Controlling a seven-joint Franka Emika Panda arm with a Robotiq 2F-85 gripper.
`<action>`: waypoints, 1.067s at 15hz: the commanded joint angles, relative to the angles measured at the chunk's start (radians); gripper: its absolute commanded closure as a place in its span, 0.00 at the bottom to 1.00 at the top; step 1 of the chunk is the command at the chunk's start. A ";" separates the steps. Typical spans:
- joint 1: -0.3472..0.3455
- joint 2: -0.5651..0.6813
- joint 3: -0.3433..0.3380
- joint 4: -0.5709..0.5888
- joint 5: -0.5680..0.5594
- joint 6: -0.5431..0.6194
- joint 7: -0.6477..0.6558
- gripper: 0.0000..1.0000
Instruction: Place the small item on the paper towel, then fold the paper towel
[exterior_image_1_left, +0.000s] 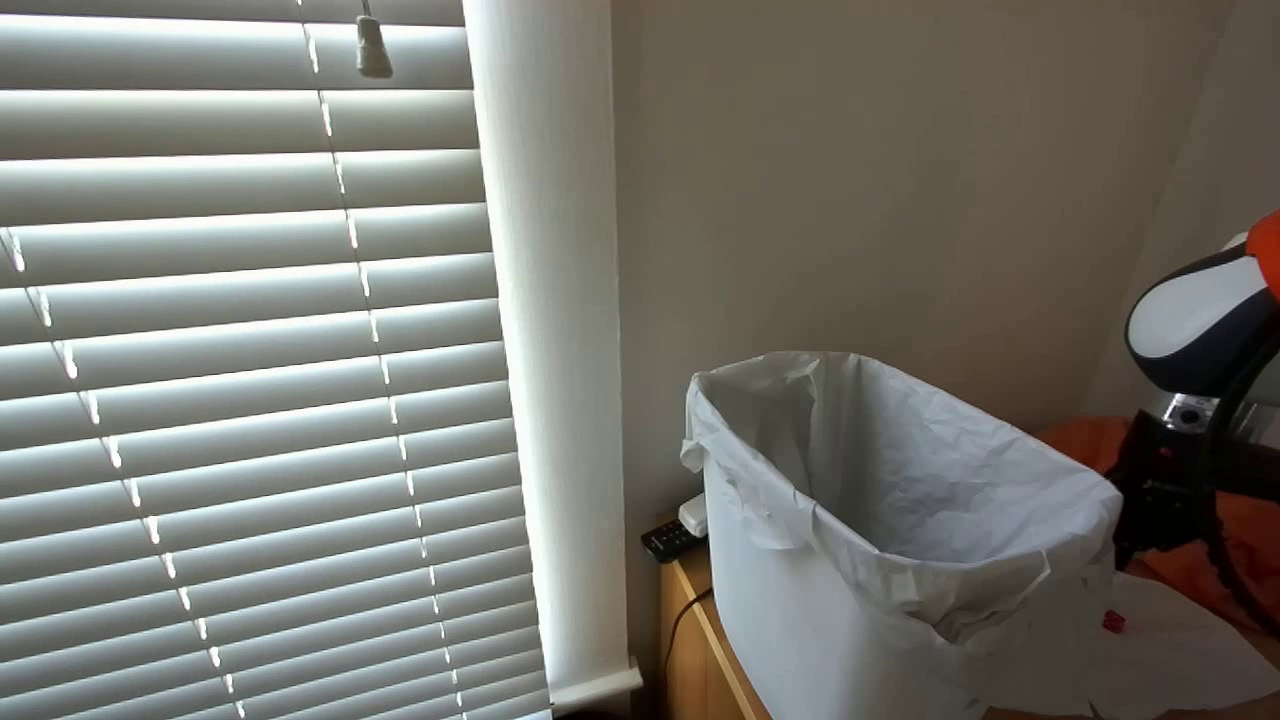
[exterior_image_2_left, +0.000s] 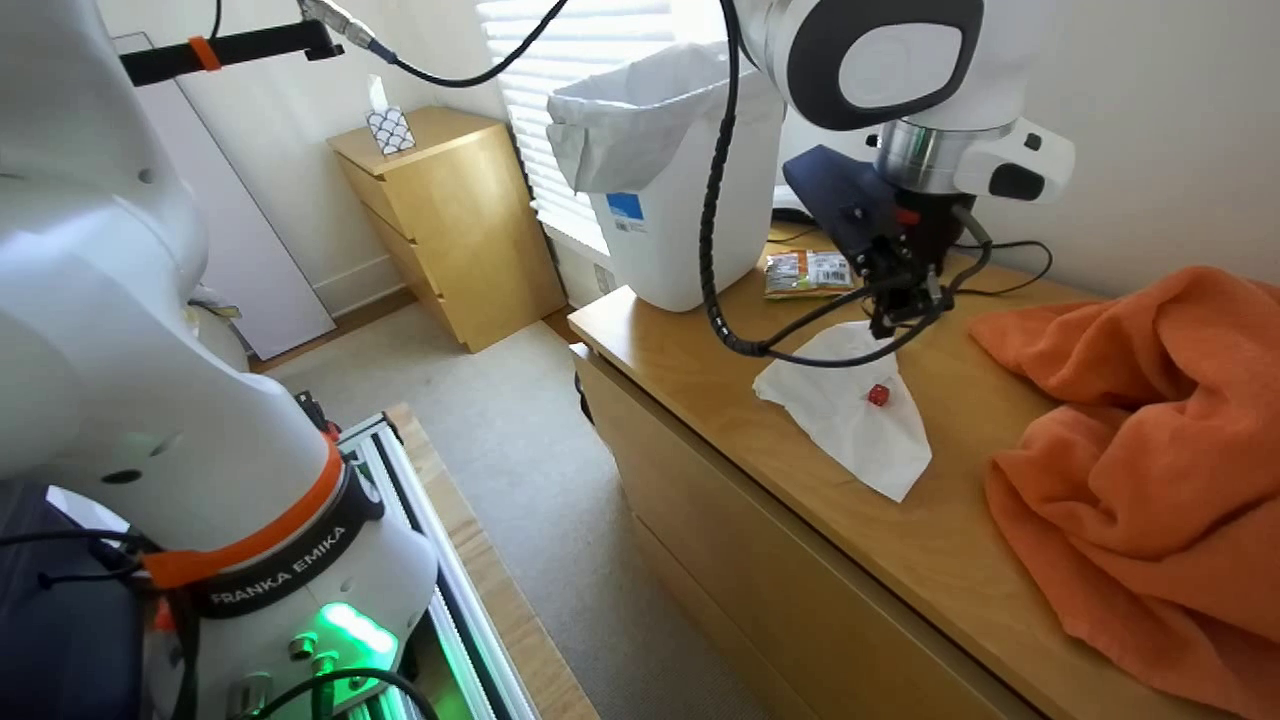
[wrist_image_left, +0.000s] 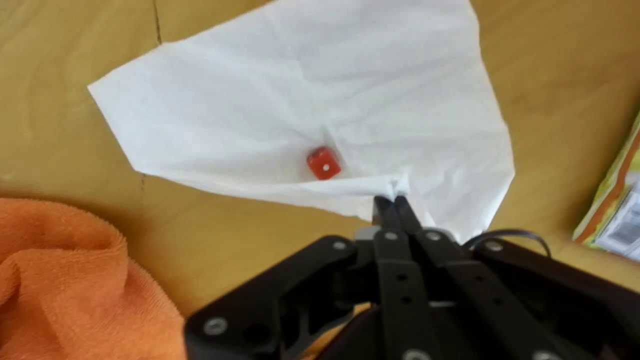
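A small red die lies on the white paper towel in the wrist view, close to a raised crease. In both exterior views the die also rests on the paper towel, which lies on the wooden dresser top. My gripper is shut, and its fingertips pinch a fold of the paper towel beside the die. The fold stands up slightly at the tips. In an exterior view the gripper is at the towel's far edge, and a cable partly covers the towel.
A crumpled orange cloth lies beside the towel. A snack packet lies behind it, and a tall white lined bin stands at the dresser's end. A remote lies beside the bin. A black cable hangs from my arm.
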 joint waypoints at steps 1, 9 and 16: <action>-0.008 -0.041 0.015 -0.049 -0.011 -0.091 -0.126 1.00; 0.012 -0.037 0.018 -0.098 -0.045 -0.194 -0.191 1.00; 0.035 -0.007 0.008 -0.118 -0.084 -0.170 -0.144 1.00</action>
